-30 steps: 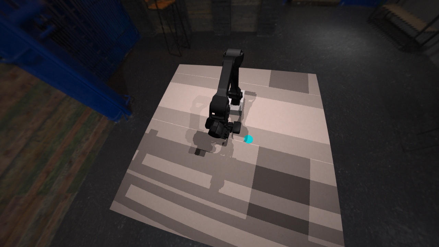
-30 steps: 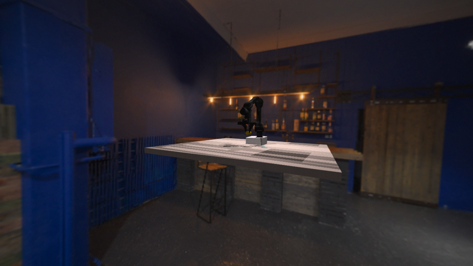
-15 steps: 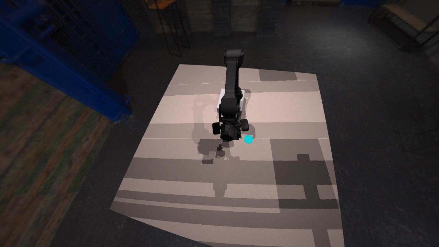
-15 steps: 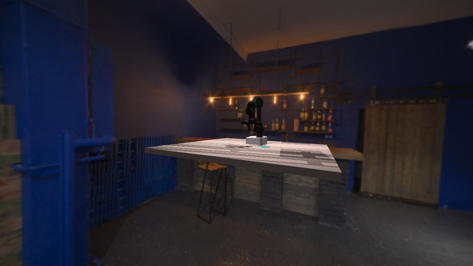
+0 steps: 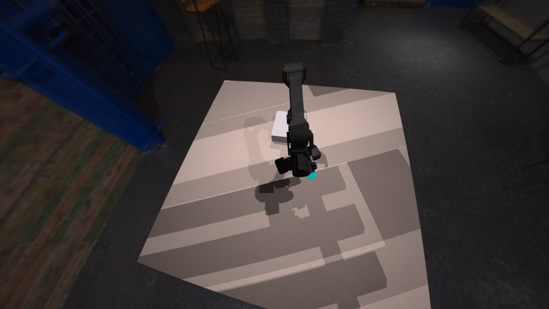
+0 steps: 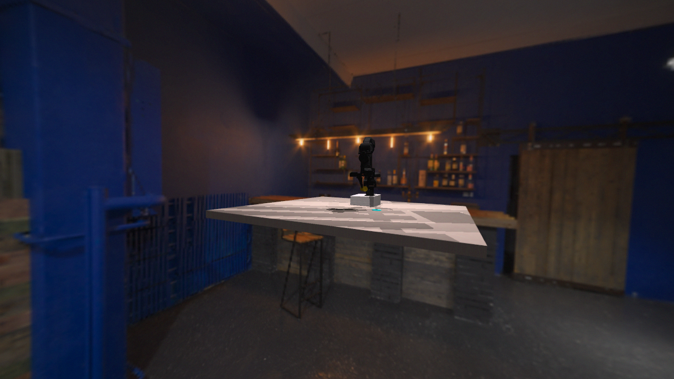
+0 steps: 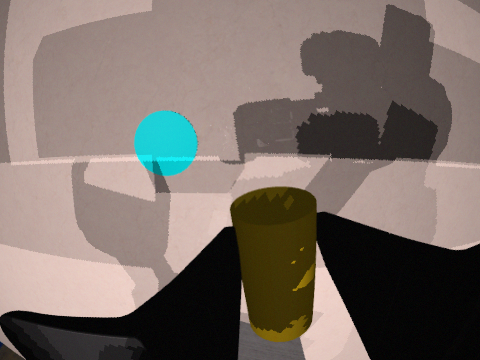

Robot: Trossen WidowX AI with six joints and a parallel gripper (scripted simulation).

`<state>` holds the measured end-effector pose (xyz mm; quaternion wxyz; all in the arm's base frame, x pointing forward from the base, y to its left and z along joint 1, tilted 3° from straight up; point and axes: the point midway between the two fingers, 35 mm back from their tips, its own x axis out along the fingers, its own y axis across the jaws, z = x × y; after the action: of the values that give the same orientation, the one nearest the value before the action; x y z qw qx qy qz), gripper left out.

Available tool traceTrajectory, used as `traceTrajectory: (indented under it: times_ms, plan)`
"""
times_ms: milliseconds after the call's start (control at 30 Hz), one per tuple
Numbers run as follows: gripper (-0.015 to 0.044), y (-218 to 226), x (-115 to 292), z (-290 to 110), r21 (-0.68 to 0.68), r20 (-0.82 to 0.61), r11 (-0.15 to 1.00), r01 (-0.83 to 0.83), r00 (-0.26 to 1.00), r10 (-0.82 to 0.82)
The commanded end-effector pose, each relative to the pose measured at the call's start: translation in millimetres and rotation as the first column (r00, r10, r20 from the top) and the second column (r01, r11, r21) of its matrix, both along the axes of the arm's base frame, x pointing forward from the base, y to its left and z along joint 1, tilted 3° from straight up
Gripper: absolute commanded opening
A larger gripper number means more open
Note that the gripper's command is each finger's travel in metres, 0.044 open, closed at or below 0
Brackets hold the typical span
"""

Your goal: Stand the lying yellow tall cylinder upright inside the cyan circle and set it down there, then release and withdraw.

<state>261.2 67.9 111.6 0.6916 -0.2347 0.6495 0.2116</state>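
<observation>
My gripper [image 7: 276, 230] is shut on the yellow tall cylinder [image 7: 277, 265] [image 6: 364, 188] and holds it in the air above the table. In the wrist view the cylinder sits between the two black fingers, one end face toward the top of the picture. In the top view the arm hides the cylinder. The cyan circle [image 5: 311, 175] [image 6: 376, 210] [image 7: 165, 142] lies flat on the table with nothing on it. It is up and to the left of the cylinder in the wrist view. In the top view it shows just beyond the gripper's lower right side, partly covered by it.
The pale table [image 5: 237, 238] [image 6: 283, 221] carries striped shadows, including those of the arm. A white block [image 5: 279, 125] [image 6: 360, 200] lies under the arm's base, toward the back of the table in the top view. A stool [image 6: 304, 237] stands on the floor beyond the table.
</observation>
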Motion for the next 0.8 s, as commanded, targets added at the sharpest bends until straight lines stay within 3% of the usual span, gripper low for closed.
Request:
traceTrajectory:
  times_ms: [0, 767]
  plan:
    - [0.0105, 9, 0, 3, -0.008, 0.004, 0.997, -0.073, 0.997, 0.073]
    - [0.0105, 69, -23, 7, -0.037, -0.019, 0.861, -0.508, 0.862, 0.507]
